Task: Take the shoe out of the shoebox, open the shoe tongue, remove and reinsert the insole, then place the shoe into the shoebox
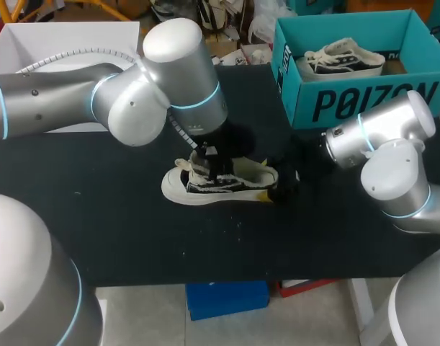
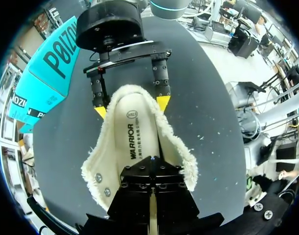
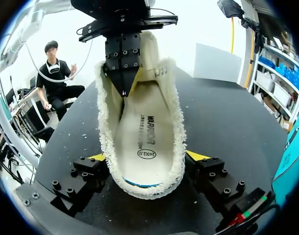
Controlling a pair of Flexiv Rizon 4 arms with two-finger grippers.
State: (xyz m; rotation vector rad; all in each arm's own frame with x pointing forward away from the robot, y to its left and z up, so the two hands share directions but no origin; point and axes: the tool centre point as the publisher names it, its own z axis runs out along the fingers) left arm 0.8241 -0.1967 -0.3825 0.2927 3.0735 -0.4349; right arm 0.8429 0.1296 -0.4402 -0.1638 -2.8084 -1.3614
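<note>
The shoe [image 1: 227, 189] lies on its sole at the middle of the black tabletop [image 1: 119, 216], outside the teal shoebox [image 1: 364, 108], which stands at its 2 o'clock. The left arm [image 1: 176, 79] enters from 9 o'clock. Its jaws are closed on a thin pale part of the shoe at the tongue end; which part cannot be told. The right arm [image 1: 378, 137] enters from 3 o'clock. Its jaws grip the heel, one yellow fingertip [image 3: 96, 157] pressed against each side of the fleecy collar.

Large dark lettering is printed on the shoebox wall. Dark lettering and a round stamp are printed on the insole [image 3: 144, 142].

Only the wrist views show the insole, lying flat inside. Only the head view shows a second shoe [image 1: 342, 58] in the shoebox.
</note>
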